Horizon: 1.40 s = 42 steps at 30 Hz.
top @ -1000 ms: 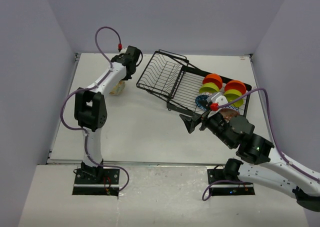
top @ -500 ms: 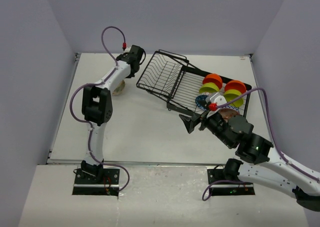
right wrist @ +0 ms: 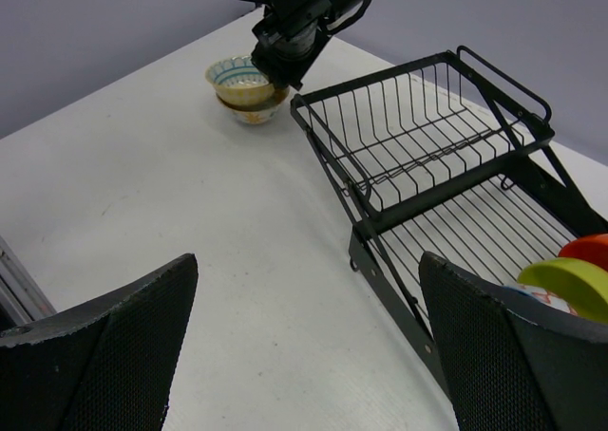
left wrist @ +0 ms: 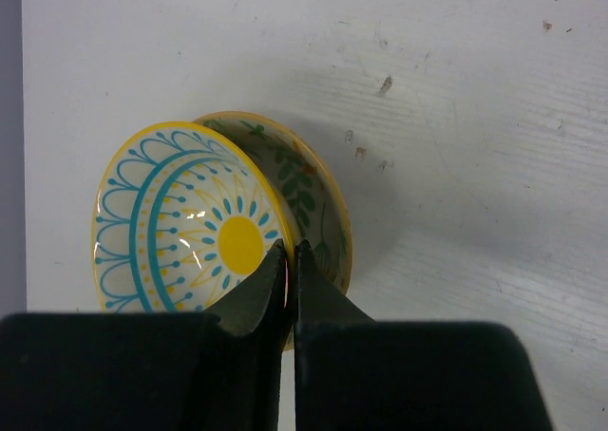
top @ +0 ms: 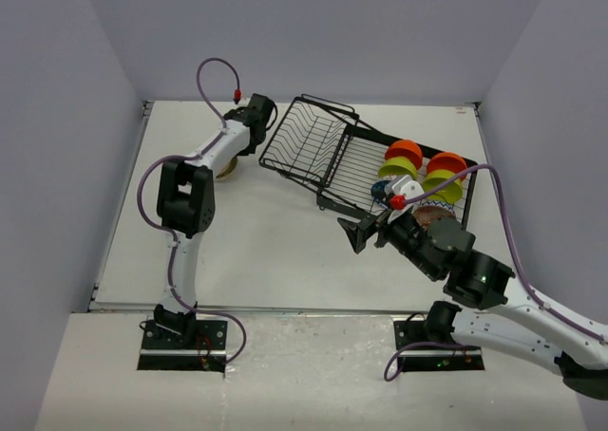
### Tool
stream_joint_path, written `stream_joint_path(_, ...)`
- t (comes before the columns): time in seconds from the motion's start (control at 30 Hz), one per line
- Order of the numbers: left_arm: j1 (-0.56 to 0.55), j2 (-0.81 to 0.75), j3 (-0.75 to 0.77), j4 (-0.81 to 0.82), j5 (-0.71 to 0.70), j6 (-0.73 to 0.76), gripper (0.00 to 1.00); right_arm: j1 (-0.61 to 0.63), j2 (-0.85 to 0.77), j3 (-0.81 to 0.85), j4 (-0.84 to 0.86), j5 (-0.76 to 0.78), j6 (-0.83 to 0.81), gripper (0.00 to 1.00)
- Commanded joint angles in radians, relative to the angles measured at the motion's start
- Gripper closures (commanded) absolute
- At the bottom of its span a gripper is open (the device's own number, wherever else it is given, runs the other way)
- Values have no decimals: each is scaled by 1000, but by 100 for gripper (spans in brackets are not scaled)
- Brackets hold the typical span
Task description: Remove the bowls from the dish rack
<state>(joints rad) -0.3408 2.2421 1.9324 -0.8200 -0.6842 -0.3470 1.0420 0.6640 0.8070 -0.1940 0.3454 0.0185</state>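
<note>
On table (top: 256,251), left jaws pinching floral bowl (left wrist: 180,213).

White arm links (top: 211,153), black joints (top: 180,201), purple cables (top: 217,63), red connectors (top: 236,96)

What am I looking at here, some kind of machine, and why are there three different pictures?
These are two robot arms bolted to a white table. The wide picture looks down from above and behind them; the other two come from a camera on each wrist. On the table stands a black wire dish rack with orange, green and patterned bowls propped in one end. The left gripper pinches the rim of a yellow-centred bowl sitting on a second, leaf-patterned bowl on the table. The right gripper is open and empty, near the rack.
</note>
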Motion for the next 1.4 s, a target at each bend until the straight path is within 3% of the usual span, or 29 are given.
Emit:
stream_joint_path(0.0, 2, -12, 4, 56, -52, 13, 100, 1, -1, -5, 41, -14, -11, 1)
stream_joint_path(0.33, 2, -24, -12, 91, -63, 16, 100, 0, -1, -5, 41, -19, -11, 1)
stream_joint_path(0.43, 2, -36, -18, 78, -58, 8, 90, 1, -4, -5, 41, -20, -11, 1)
stream_joint_path(0.47, -3, -64, -38, 84, -57, 0, 82, 0, -4, -6, 41, -22, -11, 1)
stream_joint_path(0.8, -4, -169, -56, 64, -55, -13, 69, 1, -4, -6, 41, -23, -11, 1)
stream_joint_path(0.87, -4, -203, -67, 55, -57, -32, 63, 0, -1, -5, 41, -16, -11, 1)
stream_joint_path(1.0, -1, -364, -116, 44, -52, -66, 50, 0, 11, -3, 45, 15, -8, 1)
stream_joint_path(1.2, -1, -666, -277, 56, 52, -122, 4, -2, 37, 3, 45, 87, -9, 1)
stream_joint_path(1.27, -1, -801, -402, 137, 219, -150, 0, -5, 40, 4, 45, 112, -11, 1)
stream_joint_path(1.3, -1, -963, -567, 192, 282, -156, 0, -8, 45, 4, 45, 119, -11, 1)
stream_joint_path(1.37, -1, -1125, -717, 306, 397, -194, 0, -23, 49, 12, 42, 133, -11, 1)
